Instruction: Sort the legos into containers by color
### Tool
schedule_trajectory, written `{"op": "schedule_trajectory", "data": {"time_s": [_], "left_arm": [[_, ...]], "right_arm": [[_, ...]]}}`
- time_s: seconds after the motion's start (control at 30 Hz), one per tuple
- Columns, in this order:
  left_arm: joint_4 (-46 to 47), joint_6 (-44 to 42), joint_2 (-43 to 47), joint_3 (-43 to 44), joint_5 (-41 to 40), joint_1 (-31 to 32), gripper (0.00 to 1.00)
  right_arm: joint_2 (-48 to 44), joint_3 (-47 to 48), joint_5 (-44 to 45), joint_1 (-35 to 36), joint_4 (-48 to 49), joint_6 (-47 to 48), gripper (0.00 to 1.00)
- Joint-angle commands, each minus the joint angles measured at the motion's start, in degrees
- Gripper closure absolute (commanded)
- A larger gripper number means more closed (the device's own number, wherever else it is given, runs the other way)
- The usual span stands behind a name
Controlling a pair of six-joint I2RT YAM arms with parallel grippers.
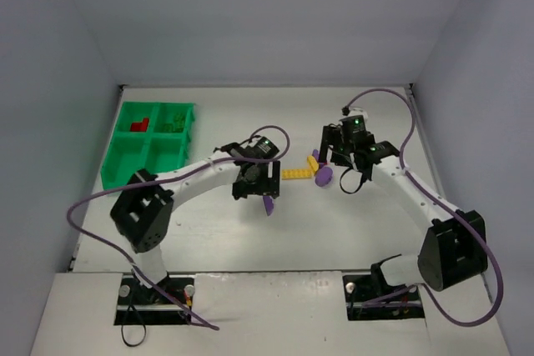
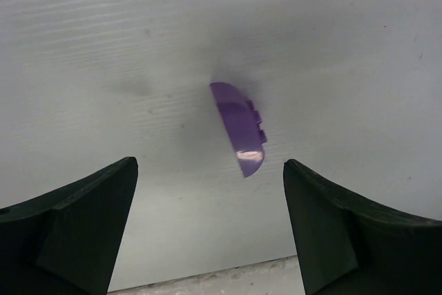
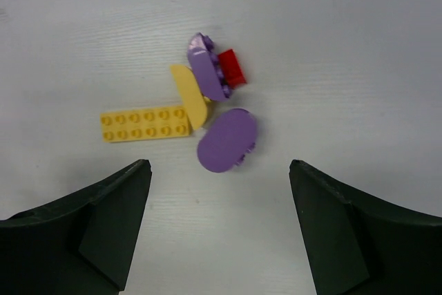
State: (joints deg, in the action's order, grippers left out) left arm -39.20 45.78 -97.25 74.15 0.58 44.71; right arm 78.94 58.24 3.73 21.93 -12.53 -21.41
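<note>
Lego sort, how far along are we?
Done: red lego and green legos sit in the tray, in its two far compartments; the near two look bare. In hand: nothing; left fingers hang open above a lone purple piece, right fingers open above the rest. Left to sort: that piece, a yellow plate, a yellow curved piece, two purple pieces and a loose red brick.

Soft, even overhead light on a pale counter [image 1: 334, 231]; faint shadows, a small glare spot on the purple brick [image 2: 240, 128], sharp focus.
</note>
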Motion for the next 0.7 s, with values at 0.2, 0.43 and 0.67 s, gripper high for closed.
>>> {"op": "schedule_trajectory", "data": {"time_s": [0.2,0.43,0.67], "left_arm": [[-2.11,1.51,-13.48,9.43,4.43,3.63,0.51],[-7.73,0.55,-10.25,7.68,-2.22,2.15,1.00],[-12.74,-5.78,6.80,3.90,-7.43,-15.06,1.00]], "right_arm": [[-7.04,-4.36,-1.09,-5.15,-1.97,1.90,0.22],[-6.69,-4.19,-1.97,-5.67,-1.97,2.51,0.22],[-5.99,-3.48,-4.94,-5.59,-1.53,2.78,0.23]]}}
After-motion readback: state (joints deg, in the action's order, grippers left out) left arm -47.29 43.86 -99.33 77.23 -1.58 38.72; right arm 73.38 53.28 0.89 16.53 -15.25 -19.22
